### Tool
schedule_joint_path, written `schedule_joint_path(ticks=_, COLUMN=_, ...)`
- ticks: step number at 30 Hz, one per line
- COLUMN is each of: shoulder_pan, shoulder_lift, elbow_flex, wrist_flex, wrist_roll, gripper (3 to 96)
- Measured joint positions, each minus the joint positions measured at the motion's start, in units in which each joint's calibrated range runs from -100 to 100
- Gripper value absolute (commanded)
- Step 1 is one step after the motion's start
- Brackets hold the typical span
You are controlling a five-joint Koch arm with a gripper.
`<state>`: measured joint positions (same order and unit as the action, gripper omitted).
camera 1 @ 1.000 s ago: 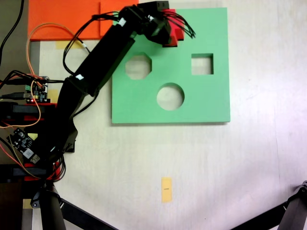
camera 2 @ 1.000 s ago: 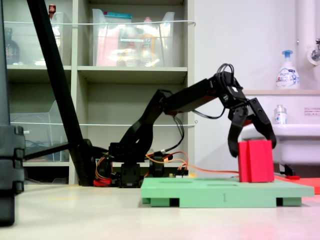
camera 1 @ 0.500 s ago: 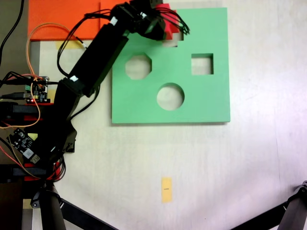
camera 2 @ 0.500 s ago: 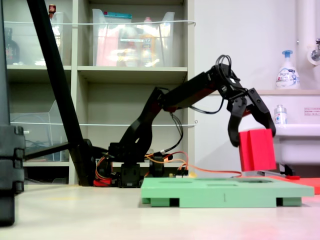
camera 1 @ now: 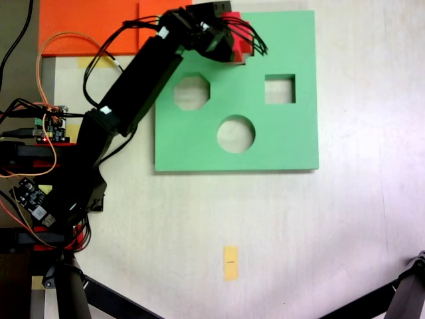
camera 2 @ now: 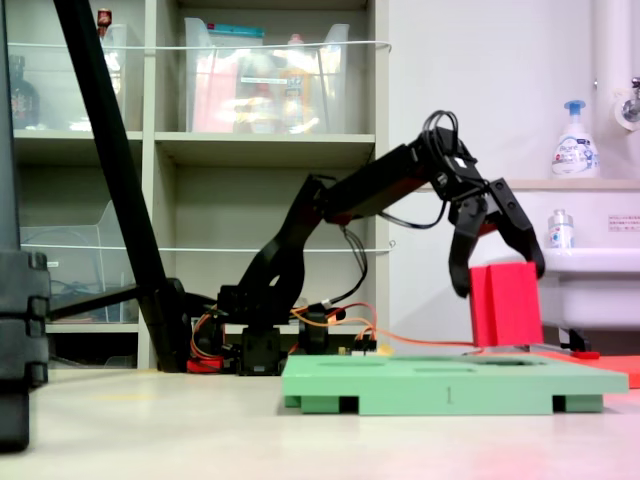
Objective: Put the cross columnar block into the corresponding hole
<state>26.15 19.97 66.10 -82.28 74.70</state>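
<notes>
Hand (camera 2: pixel 497 270) gripping the cross columnar block (camera 2: pixel 505 303) above the green board (camera 1: pixel 285 133).
Octagonal, round and square cutouts nearer on the board lie empty; the block hangs clear over its far edge, hiding the corresponding hole.

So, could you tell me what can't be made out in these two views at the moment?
- The corresponding hole: hidden in the first exterior view by the gripper and the cross columnar block; in the second exterior view the green board is seen edge-on.
- The block's cross profile: only a flat red face shows in the second exterior view.
- Finger contact with the block: cables and gripper body cover it from above.
</notes>
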Motion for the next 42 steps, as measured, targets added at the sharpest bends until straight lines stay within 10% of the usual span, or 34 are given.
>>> schedule_joint_path(ticks=42, shoulder_pan=0.2, shoulder_lift=12.18, elbow_flex=0.0, wrist_flex=3.33, wrist_roll=-0.98, gripper=43.4)
